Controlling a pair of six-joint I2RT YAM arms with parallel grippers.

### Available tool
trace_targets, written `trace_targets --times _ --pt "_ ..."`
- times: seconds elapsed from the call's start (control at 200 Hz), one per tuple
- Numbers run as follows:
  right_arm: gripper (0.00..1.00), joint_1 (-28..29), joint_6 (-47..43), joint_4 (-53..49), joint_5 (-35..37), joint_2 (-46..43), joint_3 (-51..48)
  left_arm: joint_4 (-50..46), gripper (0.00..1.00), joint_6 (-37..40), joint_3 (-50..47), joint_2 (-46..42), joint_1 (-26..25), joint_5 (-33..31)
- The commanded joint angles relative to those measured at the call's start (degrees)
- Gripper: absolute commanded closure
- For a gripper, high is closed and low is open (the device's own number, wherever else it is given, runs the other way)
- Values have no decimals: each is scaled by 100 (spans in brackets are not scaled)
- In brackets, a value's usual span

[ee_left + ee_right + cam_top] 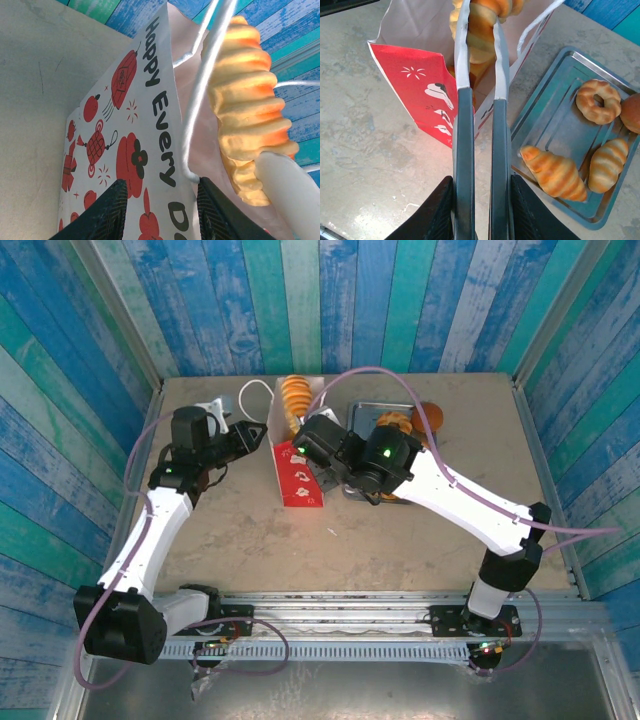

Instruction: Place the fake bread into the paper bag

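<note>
Item: fake bread, one ridged golden-orange roll (480, 20), glossy, which you see pinched in the metal tongs (465, 150) at the mouth of the paper bag (415, 85). Your right gripper (480, 210) is squeezed tight on the tongs. Your left gripper (161, 200) straddles the bag's printed wall; you cannot tell whether it pinches. Bag: white with red panels, just beside the tray (545, 120). Tray holds a ring (599, 101), a croissant (555, 172), a striped roll (606, 165) and a brown bun (632, 112).
</note>
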Motion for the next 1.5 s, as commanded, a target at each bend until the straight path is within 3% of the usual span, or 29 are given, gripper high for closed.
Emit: trace_targets --times 0.0,0.581,1.107,1.498 --pt "70 39 26 -32 216 1 173 -91 59 82 140 -258 -18 -34" --pt "49 38 -63 -48 376 -26 266 -126 60 122 116 -293 -19 -103" --pt "49 39 -373 171 233 -98 776 -56 58 61 133 -276 -16 26" --pt "50 36 -596 769 -71 -970 1110 89 46 33 223 -419 -20 166"
